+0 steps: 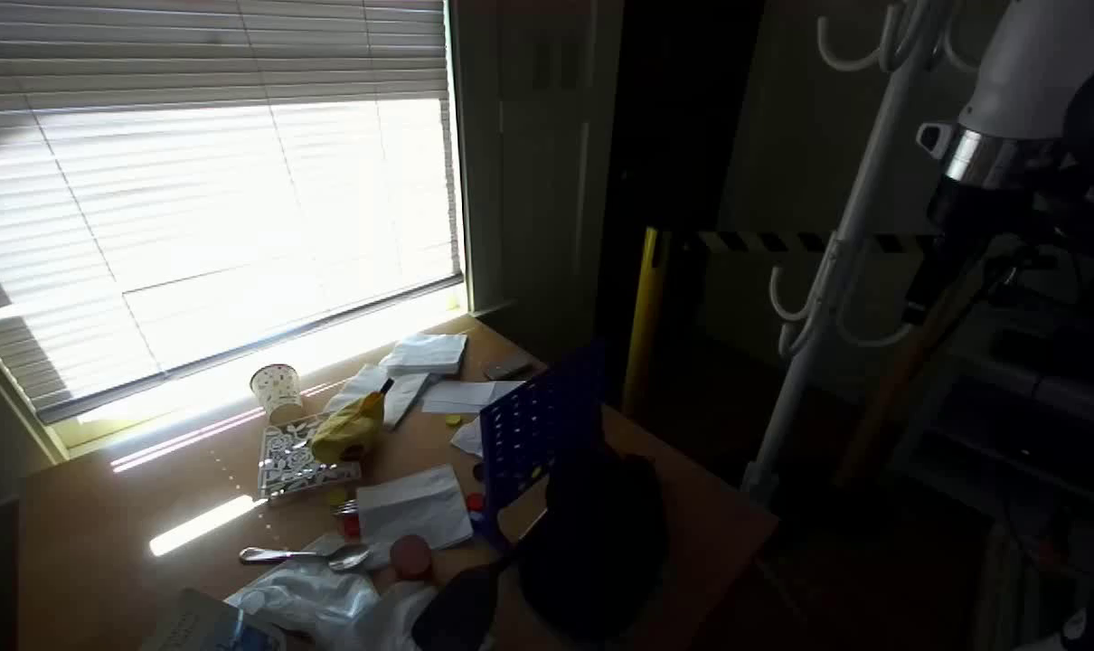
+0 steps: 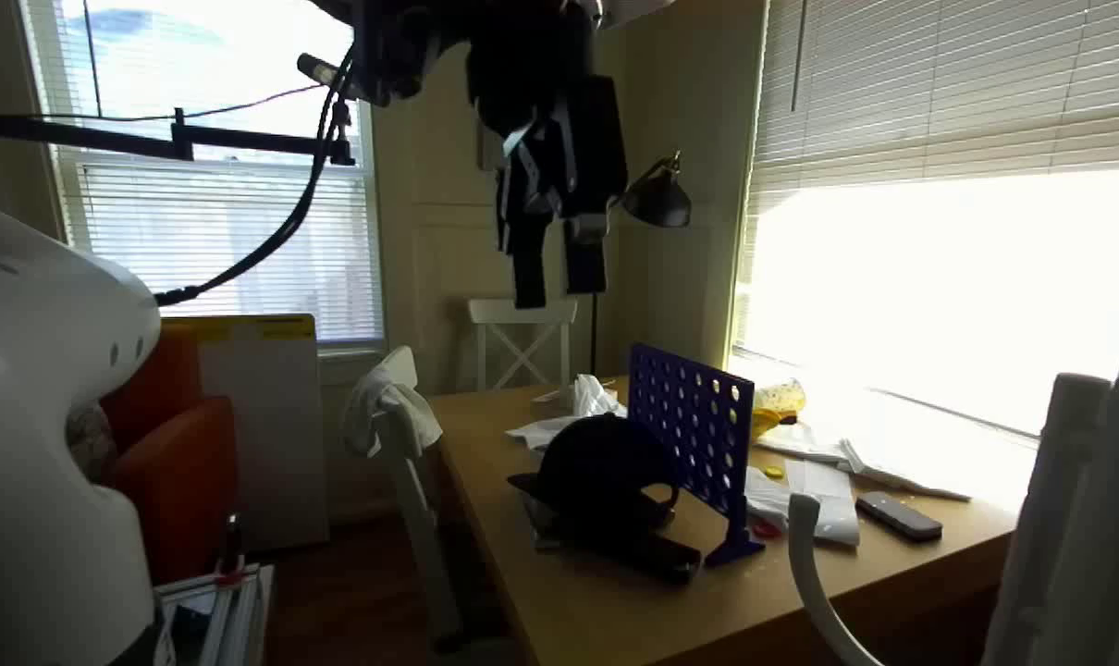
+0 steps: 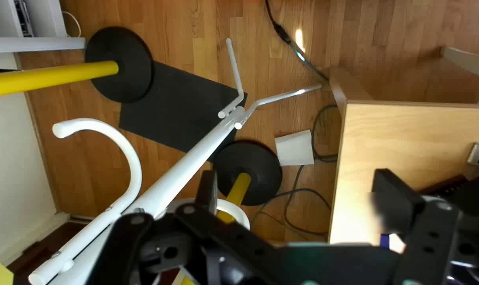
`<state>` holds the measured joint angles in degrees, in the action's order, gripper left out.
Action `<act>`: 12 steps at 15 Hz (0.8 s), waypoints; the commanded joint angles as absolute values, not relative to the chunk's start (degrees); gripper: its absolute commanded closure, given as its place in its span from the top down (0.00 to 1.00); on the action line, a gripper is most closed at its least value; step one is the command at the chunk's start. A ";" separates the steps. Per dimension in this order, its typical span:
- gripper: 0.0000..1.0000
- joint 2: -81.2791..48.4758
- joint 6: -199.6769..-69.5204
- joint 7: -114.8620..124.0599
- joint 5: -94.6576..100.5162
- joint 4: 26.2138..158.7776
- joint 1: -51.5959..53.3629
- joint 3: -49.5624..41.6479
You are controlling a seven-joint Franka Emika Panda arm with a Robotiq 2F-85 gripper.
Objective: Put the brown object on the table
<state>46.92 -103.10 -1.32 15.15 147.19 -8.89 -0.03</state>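
Note:
The light-tan wooden table point(image 1: 104, 542) holds many small items; it shows in an exterior view point(image 2: 596, 615) and at the right of the wrist view point(image 3: 370, 154). No object that is clearly brown shows on it, so I cannot tell which thing is the brown object. My gripper point(image 2: 558, 277) hangs pointing down, high above the tabletop level, with its fingers apart. It also shows dark at the right of an exterior view point(image 1: 916, 307). In the wrist view the gripper point(image 3: 303, 194) is open with nothing between its fingers, over the floor and the table's edge.
A white coat rack point(image 3: 172, 178) with curved hooks stands beside the table, close to my gripper in the wrist view. A blue game grid point(image 2: 684, 425) and a black cap point(image 2: 596, 462) stand on the table. Napkins, a yellow object point(image 1: 353, 429) and a paper cup point(image 1: 278, 391) lie beyond.

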 commanded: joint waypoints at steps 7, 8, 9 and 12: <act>1.00 45.99 -102.74 -1.99 14.67 146.47 -6.39 -1.49; 1.00 45.16 -103.73 -3.10 13.32 146.01 -4.72 -1.57; 1.00 45.03 -104.77 -4.21 12.56 146.16 -3.03 -1.23; 1.00 43.85 -107.44 -5.95 8.13 145.70 3.18 0.64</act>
<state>45.90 -105.20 -4.12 12.38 146.96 -2.29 -0.23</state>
